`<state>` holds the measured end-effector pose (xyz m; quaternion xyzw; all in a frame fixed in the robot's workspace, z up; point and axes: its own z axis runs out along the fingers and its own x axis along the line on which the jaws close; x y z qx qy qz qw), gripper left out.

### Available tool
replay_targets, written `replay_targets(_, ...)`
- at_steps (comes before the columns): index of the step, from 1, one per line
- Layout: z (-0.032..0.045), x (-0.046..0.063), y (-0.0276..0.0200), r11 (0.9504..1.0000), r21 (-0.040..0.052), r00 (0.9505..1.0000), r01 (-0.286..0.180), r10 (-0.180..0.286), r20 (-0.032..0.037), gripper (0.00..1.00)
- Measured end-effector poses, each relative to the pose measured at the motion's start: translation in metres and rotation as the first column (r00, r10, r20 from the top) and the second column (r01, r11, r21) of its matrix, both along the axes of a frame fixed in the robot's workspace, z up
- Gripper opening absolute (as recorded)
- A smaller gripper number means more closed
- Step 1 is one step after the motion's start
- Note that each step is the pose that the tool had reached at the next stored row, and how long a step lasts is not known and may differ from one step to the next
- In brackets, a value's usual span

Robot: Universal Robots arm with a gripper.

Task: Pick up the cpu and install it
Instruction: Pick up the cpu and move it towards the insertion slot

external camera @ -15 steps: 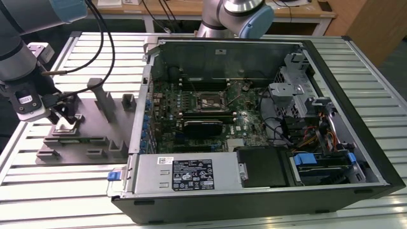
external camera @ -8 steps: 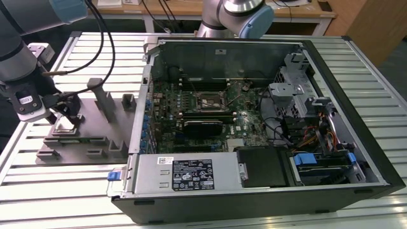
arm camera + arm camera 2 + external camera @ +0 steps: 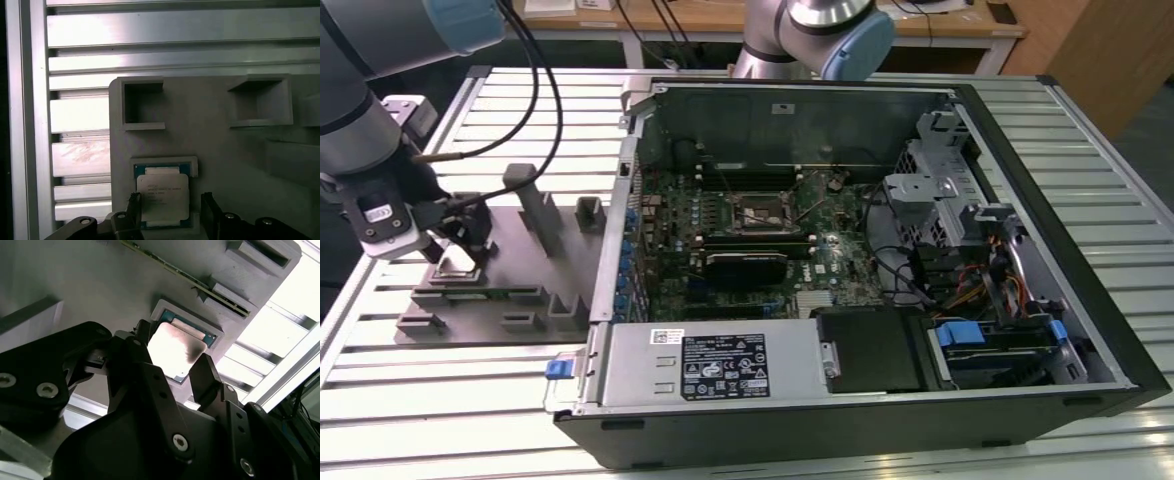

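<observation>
Two fingers (image 3: 202, 372) of the gripper (image 3: 172, 354) are straddling the cpu (image 3: 162, 197), spread, not pinching. It is lying flat in the tray (image 3: 225, 150), plate facing upward.

Slatted aluminium table (image 3: 1107, 190) spanning the scene, its slats glaring under bright light. Wooden bench (image 3: 680, 15) standing behind, dark cables (image 3: 631, 48) hanging below its edge. Wooden panel (image 3: 1107, 60) rising at the exterior view's right.

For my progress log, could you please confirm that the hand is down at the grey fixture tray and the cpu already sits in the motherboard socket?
Not quite: the cpu is not in the motherboard socket; the first wrist view shows it lying in its recess in the grey fixture tray. The hand is indeed down at the tray.
</observation>
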<state>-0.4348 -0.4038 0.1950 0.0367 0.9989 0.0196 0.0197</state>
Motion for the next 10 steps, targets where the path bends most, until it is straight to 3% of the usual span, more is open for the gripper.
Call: replay_targets(10,-0.0031,-0.0015,0.0,1.0,-0.0005,1.0,0.0,0.0,0.0,0.59)
